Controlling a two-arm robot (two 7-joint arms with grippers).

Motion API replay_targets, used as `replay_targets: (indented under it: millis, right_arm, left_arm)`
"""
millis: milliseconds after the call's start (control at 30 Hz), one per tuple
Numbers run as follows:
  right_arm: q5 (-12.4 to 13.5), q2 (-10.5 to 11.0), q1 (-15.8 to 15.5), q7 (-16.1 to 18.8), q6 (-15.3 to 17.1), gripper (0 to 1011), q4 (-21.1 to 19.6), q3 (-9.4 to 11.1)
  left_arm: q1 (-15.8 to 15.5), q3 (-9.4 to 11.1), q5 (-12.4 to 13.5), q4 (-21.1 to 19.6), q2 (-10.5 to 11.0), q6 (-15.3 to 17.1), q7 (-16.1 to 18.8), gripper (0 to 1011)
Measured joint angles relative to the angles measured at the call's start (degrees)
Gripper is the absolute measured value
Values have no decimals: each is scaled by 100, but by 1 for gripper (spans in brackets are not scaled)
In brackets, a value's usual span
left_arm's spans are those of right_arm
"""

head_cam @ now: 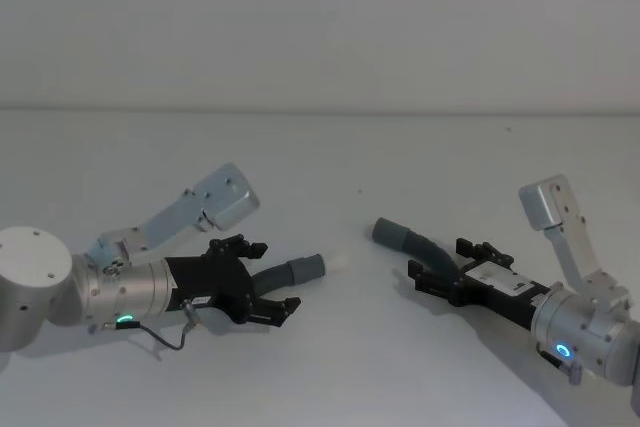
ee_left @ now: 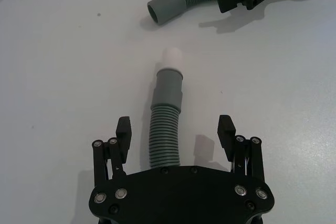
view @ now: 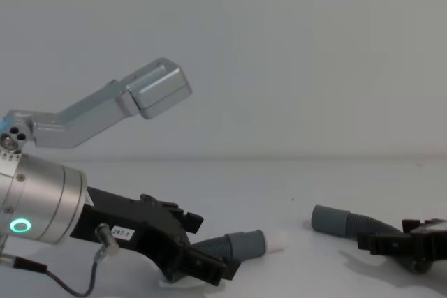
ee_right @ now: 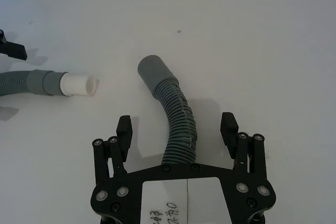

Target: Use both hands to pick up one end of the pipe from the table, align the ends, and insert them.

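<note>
The left claw (ee_left: 175,124) stands wide open astride the hose (ee_left: 164,140) with the white stub (ee_left: 171,57). The right claw (ee_right: 176,120), equally wide, straddles the other hose (ee_right: 181,129). Both lie on the table (head_cam: 330,367), cuffs (ee_left: 168,85) facing each other, apart. They are probably light and bendy, so the best grip is on the ribs just behind each cuff.

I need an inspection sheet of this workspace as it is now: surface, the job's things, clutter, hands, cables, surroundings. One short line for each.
Surface: white table, matte, with a few small dark specks.
Job's things: left hose piece with left cuff and white stub; right hose piece with right cuff. Both lie on the table, with the cuffs facing each other and not joined.
Clutter: nothing seen.
Hands: left hand open, with a finger on each side of its hose; right hand open, likewise.
Cables: thin black cable looping under the left wrist.
Surroundings: plain pale wall behind.
</note>
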Motion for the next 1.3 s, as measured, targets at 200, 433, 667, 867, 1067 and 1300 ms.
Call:
replay_targets:
  millis: [200,433,667,867,1067,1300]
  right_arm:
    - [5,-3,14,10,-20,1000,23,-13]
    - [8,-6,22,14,-33,1000,38,-19]
    - [8,-7,26,19,-40,1000,48,-24]
    - [8,-8,29,20,-43,1000,51,-28]
    - [8,-8,33,20,-46,1000,56,-28]
    - [8,-8,33,20,-48,1000,58,-27]
  left_arm:
    - [9,10,-27,-14,3,41,16,1001]
    - [15,17,-48,-23,8,69,28,1001]
    - [18,20,-57,-27,11,84,33,877]
    - [21,24,-62,-32,11,91,36,743]
    - [23,25,-65,-34,10,95,40,546]
    - [23,26,-68,-34,11,100,41,327]
